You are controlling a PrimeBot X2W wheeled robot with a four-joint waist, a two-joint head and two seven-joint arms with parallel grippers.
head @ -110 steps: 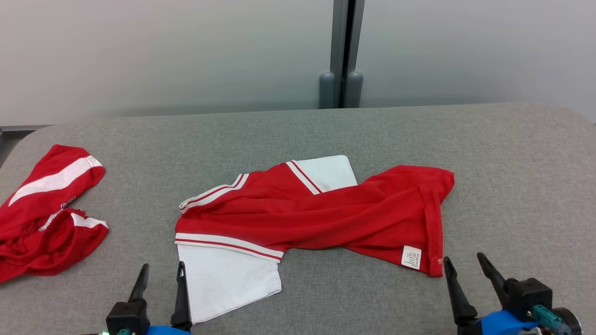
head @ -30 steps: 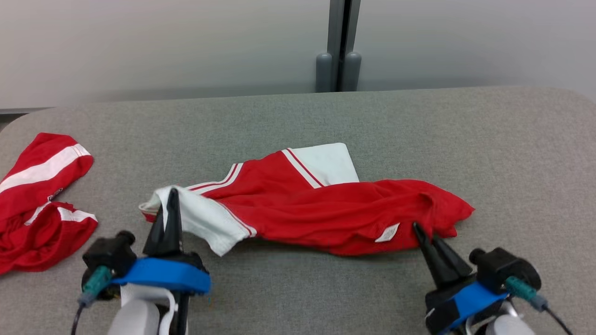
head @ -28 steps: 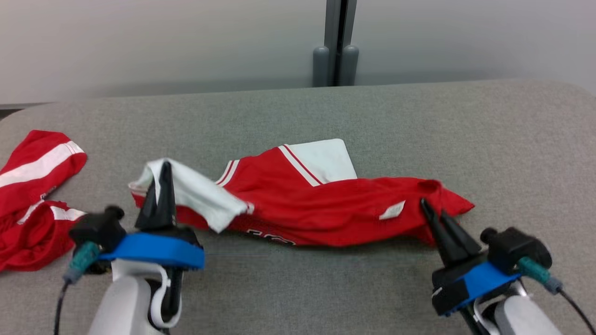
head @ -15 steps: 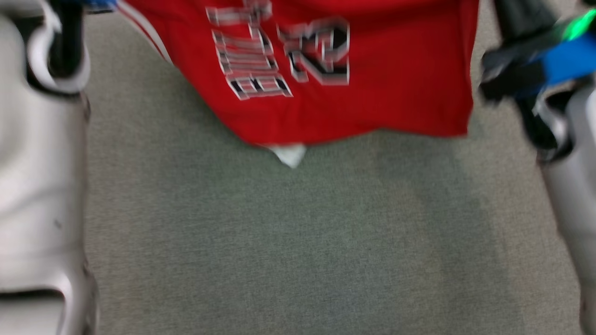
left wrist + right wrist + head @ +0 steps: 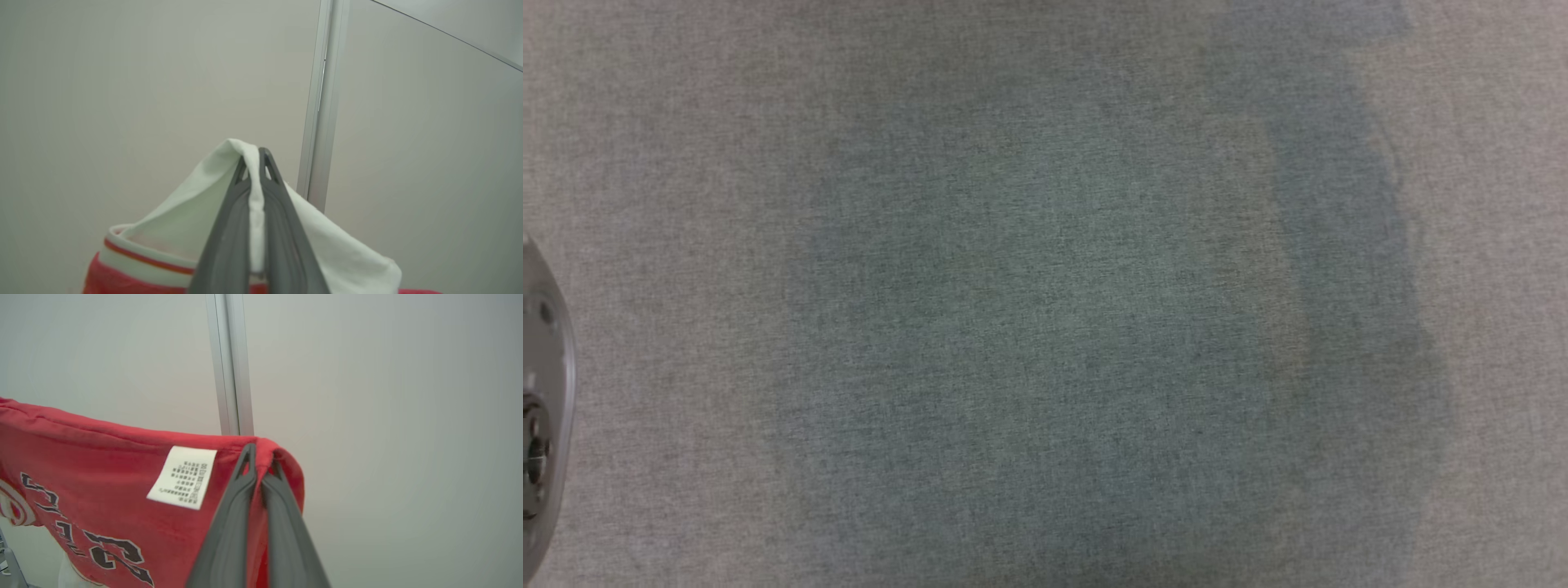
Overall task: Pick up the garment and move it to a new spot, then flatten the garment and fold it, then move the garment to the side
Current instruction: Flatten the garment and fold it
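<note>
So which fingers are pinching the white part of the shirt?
The left fingers, shut on the white sleeve; the right fingers clamp red cloth beside the label.

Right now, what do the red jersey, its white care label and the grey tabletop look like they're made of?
The red jersey looks like soft matte knit, maybe polyester or cotton: it drapes and creases, with a stitched hem. The care label seems thin smooth textile, printed with small text. The grey tabletop looks cloth-covered, felt-like and matte, with a fine speckled weave.
</note>
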